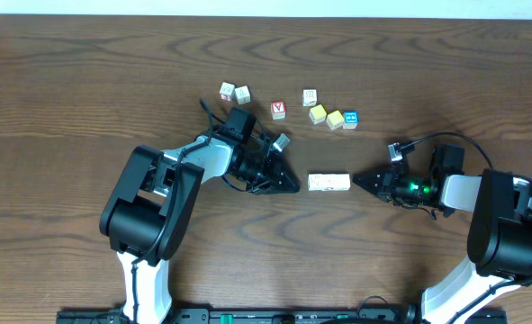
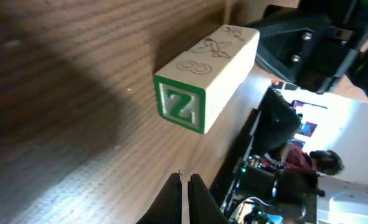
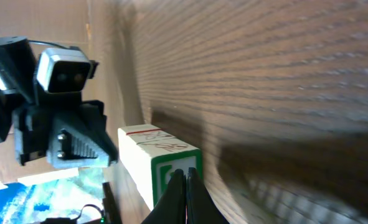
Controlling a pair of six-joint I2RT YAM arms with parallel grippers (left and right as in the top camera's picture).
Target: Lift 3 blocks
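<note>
Blocks: three small whitish-cream cube blocks point(image 1: 329, 183) sit end to end in one short straight row on the dark brown wood-grain table point(image 1: 85, 72), just right of centre, between the two gripper tips
Row, left end: in the left wrist view the end face of the blocks point(image 2: 208, 68) carries a green-framed letter Z, and the long upper side shows faint line drawings
Row, right end: in the right wrist view the blocks point(image 3: 155, 155) show a green-framed end face and thin reddish marks on top
Left gripper: the black two-finger left gripper point(image 1: 293, 186) points right at the row's left end, its fingers pressed together and holding nothing; a short gap of bare table separates it from the Z face, and its own camera shows the closed tips point(image 2: 184, 199) low in frame, clear of the block
Right gripper: the black two-finger right gripper point(image 1: 357, 182) points left at the row's right end, fingers closed flat on each other and empty; from its own camera the tips point(image 3: 185, 193) overlap the green end face, and I cannot tell whether they touch it
Other cubes: a loose line of spare cubes lies farther back, well apart from the row, with two white cubes point(image 1: 234, 92), a red-lettered cube point(image 1: 278, 110), a white cube point(image 1: 310, 97), two yellow cubes point(image 1: 326, 117) and a blue cube point(image 1: 350, 119)
</note>
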